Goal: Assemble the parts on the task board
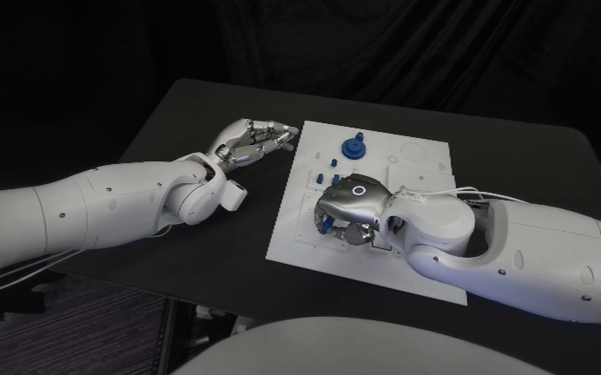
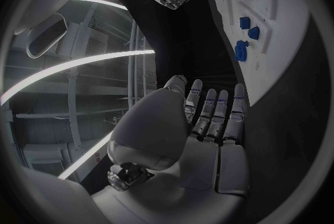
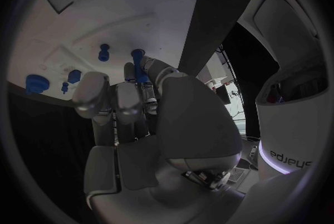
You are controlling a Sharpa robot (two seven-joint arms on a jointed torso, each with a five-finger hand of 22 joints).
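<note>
Table (image 1: 188, 115): black, with a white board (image 1: 425, 154) lying flat in the middle.
Board: a rectangular plate; its far part shows faint outlines and small recesses.
Knob (image 1: 354, 146): the largest blue part, standing upright on the far half of the board, apart from both hands.
Small parts (image 1: 328, 176): a few little blue pieces on the board, between the knob and the right hand.
Left hand (image 1: 254, 141): held above the bare table just beside the board's far left edge; fingers straight and close together, holding nothing. The left wrist view shows the palm (image 2: 202, 151) empty.
Right hand (image 1: 351, 206): palm down over the near left part of the board, fingers curled down toward the surface. In the right wrist view a blue part (image 3: 138, 66) stands at its fingertips (image 3: 132, 76); I cannot tell whether it is gripped.
</note>
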